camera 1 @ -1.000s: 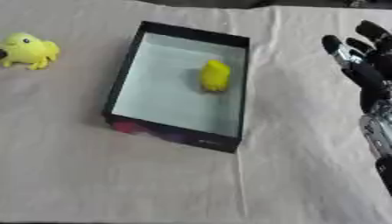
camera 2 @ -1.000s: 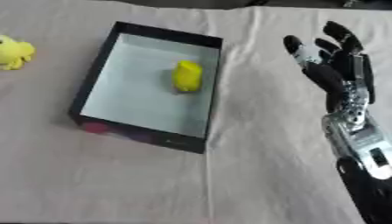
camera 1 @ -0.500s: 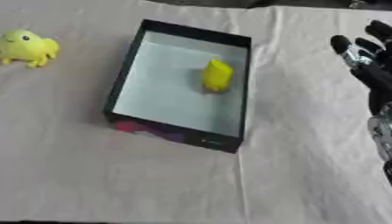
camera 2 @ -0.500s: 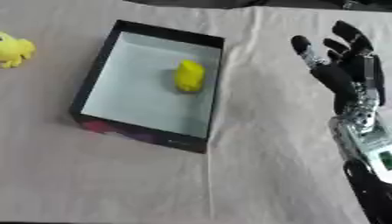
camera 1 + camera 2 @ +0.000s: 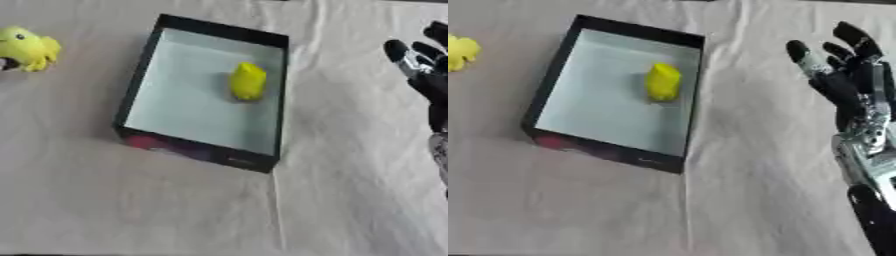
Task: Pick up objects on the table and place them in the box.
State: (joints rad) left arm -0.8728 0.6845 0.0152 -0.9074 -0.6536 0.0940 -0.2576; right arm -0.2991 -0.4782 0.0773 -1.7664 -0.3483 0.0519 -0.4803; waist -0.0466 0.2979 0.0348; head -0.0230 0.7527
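Our right hand (image 5: 852, 90) hovers with fingers spread beside the box (image 5: 278, 95), which holds one yellow piece (image 5: 248, 80); a yellow plush toy (image 5: 26, 47) waits on the cloth-covered desk (image 5: 175, 205), probably next.

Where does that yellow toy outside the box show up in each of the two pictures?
Left eye view: the yellow toy lies at the upper left, slightly cut off, apart from the box.
Right eye view: at the left edge, partly cut off.
Shared landmark: the black-walled box, to the toy's right in both.
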